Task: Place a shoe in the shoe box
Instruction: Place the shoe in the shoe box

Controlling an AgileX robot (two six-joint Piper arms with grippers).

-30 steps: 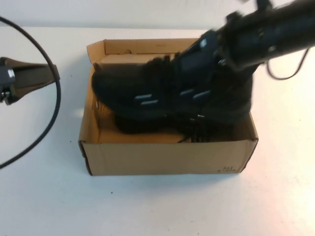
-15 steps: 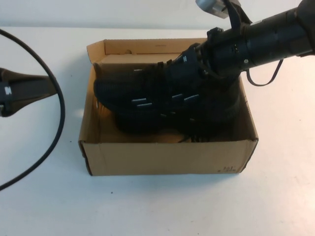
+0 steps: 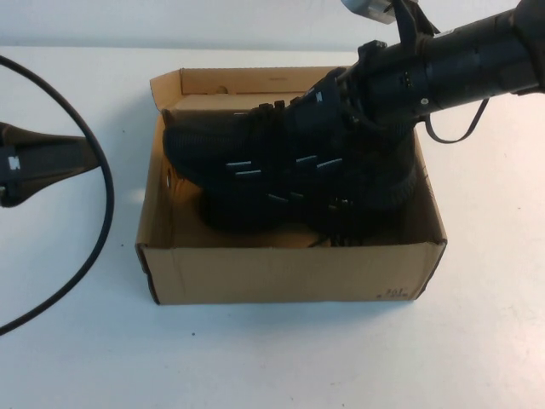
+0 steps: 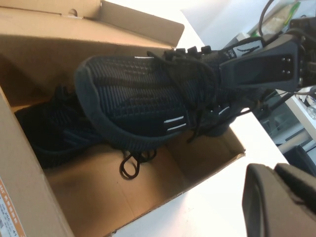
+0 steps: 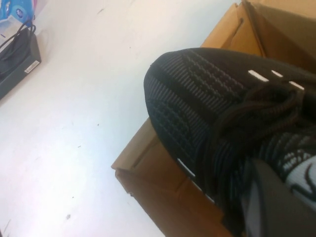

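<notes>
High view: shoe (image 3: pixel 281 166), clamped in right claw (image 3: pixel 345 119), lower in shoe box (image 3: pixel 289 273) than before; left claw (image 3: pixel 13 166) shut, parked.

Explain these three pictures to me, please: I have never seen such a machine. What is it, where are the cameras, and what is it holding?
It is a robot with two arms, each ending in jaws. One camera looks down from above the white table; the other two sit on the wrists.

On the table stands an open brown shoe box. One black sneaker already lies inside it.

The right gripper, reaching in from the right, is shut on the shoe, a matching black sneaker with white dashes, and holds it over the box, above the first sneaker.

The left gripper rests at the table's left edge, shut and holding nothing.
</notes>
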